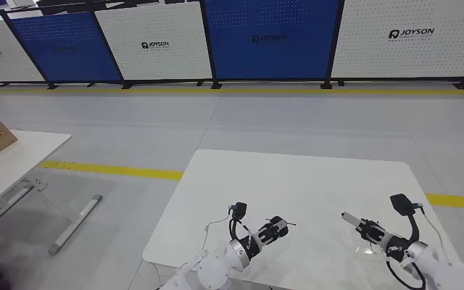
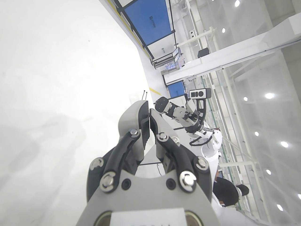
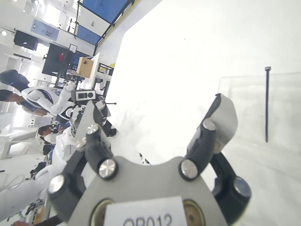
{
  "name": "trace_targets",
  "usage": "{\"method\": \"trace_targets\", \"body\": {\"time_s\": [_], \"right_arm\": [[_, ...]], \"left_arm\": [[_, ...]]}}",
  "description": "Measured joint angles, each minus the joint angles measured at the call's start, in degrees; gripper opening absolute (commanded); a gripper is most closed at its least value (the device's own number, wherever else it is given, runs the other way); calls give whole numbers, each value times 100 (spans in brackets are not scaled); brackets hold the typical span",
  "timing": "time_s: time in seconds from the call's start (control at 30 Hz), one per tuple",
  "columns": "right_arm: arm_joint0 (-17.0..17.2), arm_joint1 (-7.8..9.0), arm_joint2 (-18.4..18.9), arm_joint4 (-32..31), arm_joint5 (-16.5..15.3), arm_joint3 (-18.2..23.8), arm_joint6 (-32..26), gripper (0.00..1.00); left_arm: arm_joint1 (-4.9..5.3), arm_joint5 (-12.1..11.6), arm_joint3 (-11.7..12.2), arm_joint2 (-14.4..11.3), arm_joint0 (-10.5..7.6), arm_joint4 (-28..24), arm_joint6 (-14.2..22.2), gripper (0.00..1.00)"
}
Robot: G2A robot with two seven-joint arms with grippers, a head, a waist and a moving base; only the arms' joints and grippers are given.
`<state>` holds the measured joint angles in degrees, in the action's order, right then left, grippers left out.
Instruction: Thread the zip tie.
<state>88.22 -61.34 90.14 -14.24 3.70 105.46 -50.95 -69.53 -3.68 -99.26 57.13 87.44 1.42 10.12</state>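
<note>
My left gripper is shut over the table's near side, also seen from above. A thin black zip tie sticks out sideways from it, head end free. A black strand crosses behind the finger bases. Two thin black ends show just past the fingertips; whether they are held I cannot tell. My right gripper is open with nothing between its fingers, off to the right. A second black zip tie lies straight in a clear tray beside the right gripper.
The white table is bare across its middle and far half. The two grippers face each other a short way apart. Blue and white pegboard panels stand beyond the floor, with another table at the left.
</note>
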Motion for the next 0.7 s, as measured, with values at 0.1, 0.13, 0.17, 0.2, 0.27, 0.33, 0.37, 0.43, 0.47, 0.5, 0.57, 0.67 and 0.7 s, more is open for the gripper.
{"method": "trace_targets", "body": {"time_s": [0.1,0.13,0.17,0.2,0.27,0.33,0.37,0.43,0.47,0.5,0.57,0.67,0.7], "right_arm": [[38,5,14,-237,175,64,219,100],[58,7,18,-362,302,133,323,100],[83,8,21,-481,431,215,420,100],[126,11,27,-650,596,338,547,100],[220,13,22,-891,819,535,717,100],[340,15,4,-1178,1085,752,882,100],[383,15,-11,-1300,1202,832,938,100],[448,15,-78,-1605,1469,978,1022,100],[460,15,-112,-1724,1548,1015,1045,100],[465,13,-136,-1816,1588,1032,1063,100],[464,12,-141,-1831,1587,1031,1067,100],[463,12,-137,-1818,1578,1027,1065,100],[463,12,-137,-1817,1578,1027,1065,100]], "left_arm": [[0,0,0,0,0,0,0,0],[0,0,0,0,0,0,0,0],[0,0,0,0,0,0,0,0],[0,0,0,0,0,0,0,0],[0,0,0,0,0,0,0,0],[0,0,0,0,0,0,0,0],[0,0,0,0,0,0,0,0],[0,0,0,0,0,0,0,0],[0,0,0,0,0,0,0,0],[0,0,0,0,0,0,0,0],[0,0,0,0,0,0,0,0],[0,0,0,0,0,0,0,0],[0,0,0,0,0,0,0,0]]}}
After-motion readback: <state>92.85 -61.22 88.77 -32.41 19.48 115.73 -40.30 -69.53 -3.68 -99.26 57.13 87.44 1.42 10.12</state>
